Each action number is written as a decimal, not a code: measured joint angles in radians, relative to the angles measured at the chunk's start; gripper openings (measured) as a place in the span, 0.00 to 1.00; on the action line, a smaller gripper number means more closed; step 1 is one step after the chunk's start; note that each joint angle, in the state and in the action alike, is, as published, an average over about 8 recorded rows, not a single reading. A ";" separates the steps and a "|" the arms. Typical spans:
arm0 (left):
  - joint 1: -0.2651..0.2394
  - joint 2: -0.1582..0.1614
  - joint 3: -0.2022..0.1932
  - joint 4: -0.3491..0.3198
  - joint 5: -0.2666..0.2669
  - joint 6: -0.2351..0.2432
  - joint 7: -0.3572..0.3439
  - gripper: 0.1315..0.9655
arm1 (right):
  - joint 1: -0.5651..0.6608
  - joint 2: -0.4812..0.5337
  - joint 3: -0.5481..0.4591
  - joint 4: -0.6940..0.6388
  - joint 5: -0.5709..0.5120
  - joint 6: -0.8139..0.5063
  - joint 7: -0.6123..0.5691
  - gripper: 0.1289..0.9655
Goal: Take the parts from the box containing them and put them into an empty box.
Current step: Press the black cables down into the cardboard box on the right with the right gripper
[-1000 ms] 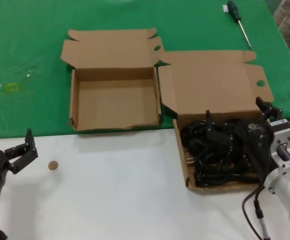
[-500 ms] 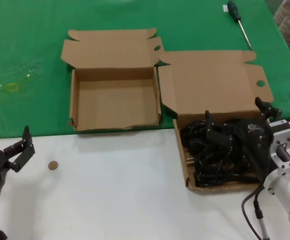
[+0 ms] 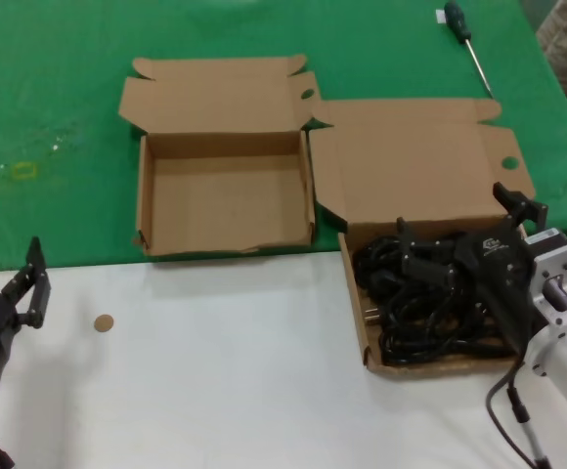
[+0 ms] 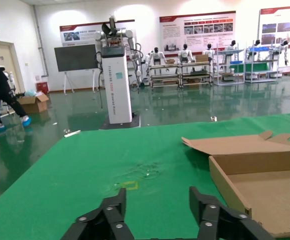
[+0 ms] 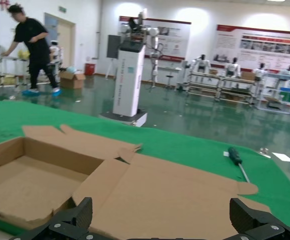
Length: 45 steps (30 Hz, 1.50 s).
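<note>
Right hand [image 3: 464, 230] w/ fingers spread, above black cords.

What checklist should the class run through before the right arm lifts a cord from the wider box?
1. Right end effector open over the black looped power cords: ok.
2. Cords lie inside the wider brown cardboard box: ok.
3. Narrower brown cardboard box open and empty: ok.
4. Left end effector parked away from both boxes: ok.
5. A single cord separated from the tangle: cannot tell.
</note>
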 joint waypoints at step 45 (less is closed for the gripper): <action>0.000 0.000 0.000 0.000 0.000 0.000 0.000 0.02 | 0.352 0.557 -0.111 -0.096 -0.050 -0.857 -0.500 1.00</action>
